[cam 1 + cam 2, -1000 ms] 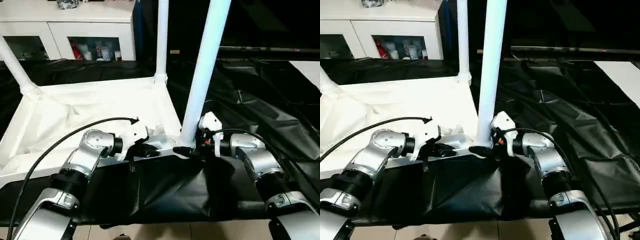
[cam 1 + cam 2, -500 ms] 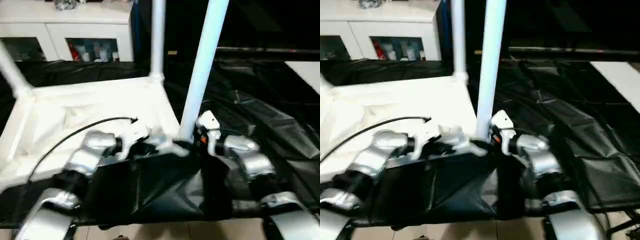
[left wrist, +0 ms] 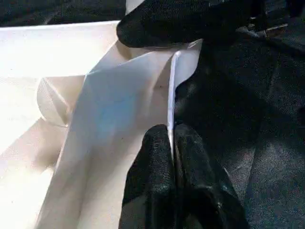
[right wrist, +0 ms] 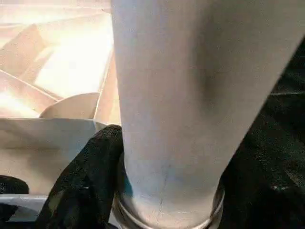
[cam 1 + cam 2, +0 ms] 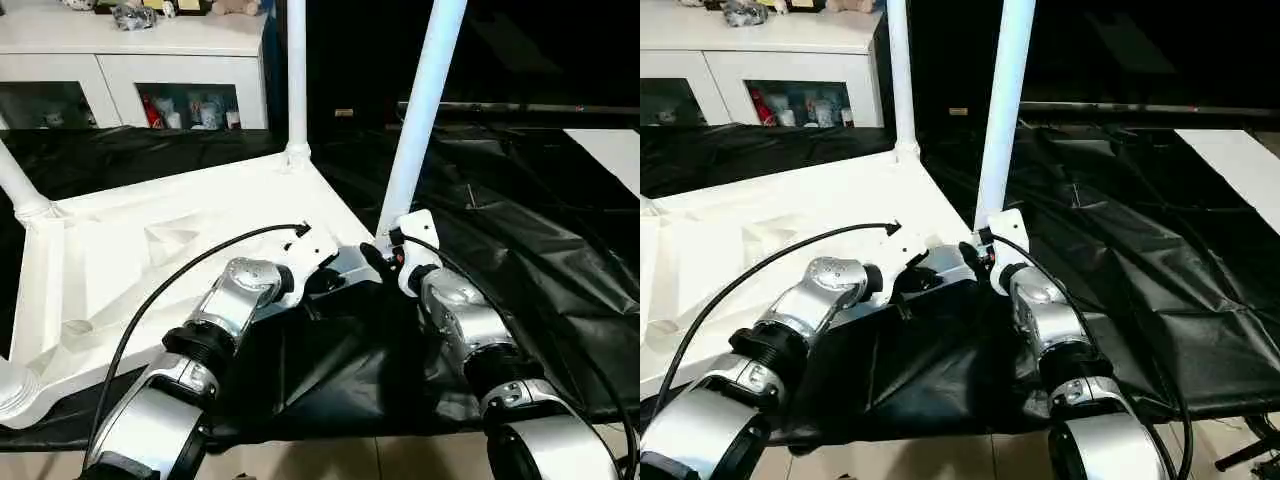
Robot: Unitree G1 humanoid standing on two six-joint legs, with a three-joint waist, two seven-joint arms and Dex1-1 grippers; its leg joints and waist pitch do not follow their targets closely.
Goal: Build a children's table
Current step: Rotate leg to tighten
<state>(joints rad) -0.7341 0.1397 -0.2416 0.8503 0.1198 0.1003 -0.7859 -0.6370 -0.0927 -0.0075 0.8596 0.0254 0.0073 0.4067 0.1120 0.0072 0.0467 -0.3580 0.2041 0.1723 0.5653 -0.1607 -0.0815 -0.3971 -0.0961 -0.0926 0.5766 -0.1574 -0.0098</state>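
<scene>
At the near corner, left fingers [image 3: 162, 157] still pinching the tabletop [image 5: 200, 235] rim, right fingers [image 4: 86, 181] still around the leg [image 5: 420, 110]

1. You are looking at a black plastic sheet [image 5: 520, 230] lying crumpled across the bench.
2. You are seeing a white cabinet [image 5: 140, 60] standing behind it, small bottles [image 5: 190, 112] showing through its glass doors.
3. Small objects [image 5: 130, 12] are sitting on the cabinet's top.

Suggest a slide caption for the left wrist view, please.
Left gripper pinching the thin rim of the white tabletop above black sheeting.
</scene>
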